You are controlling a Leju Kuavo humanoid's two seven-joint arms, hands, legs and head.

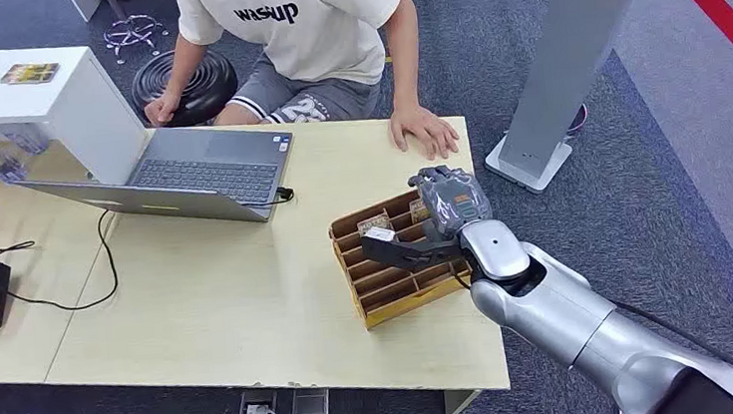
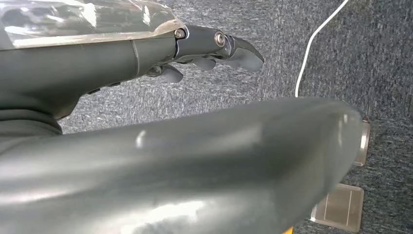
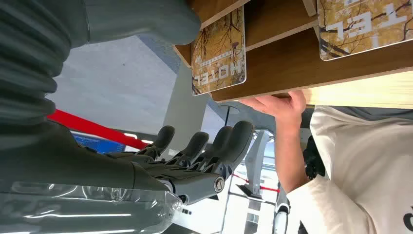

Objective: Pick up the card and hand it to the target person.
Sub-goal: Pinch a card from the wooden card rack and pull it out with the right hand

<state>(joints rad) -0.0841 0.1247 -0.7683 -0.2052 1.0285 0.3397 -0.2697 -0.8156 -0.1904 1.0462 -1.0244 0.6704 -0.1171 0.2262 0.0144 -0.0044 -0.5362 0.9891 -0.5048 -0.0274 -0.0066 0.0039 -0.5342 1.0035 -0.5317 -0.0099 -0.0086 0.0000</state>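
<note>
Card is sitting in the wooden rack on the surface. Right hand hovers beside it, fingers spread, holding nothing. Reach step; next it needs a pinch on the card.

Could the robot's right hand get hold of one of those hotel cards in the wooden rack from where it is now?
Probably yes. The right robot hand hovers open at the wooden rack, and the nearest hotel card stands up out of its slot with nothing between.

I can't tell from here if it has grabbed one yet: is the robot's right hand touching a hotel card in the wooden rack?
Apart. In the right wrist view, floor shows between the fingers of the right hand and the nearest card; the thumb's contact is unclear.
</note>
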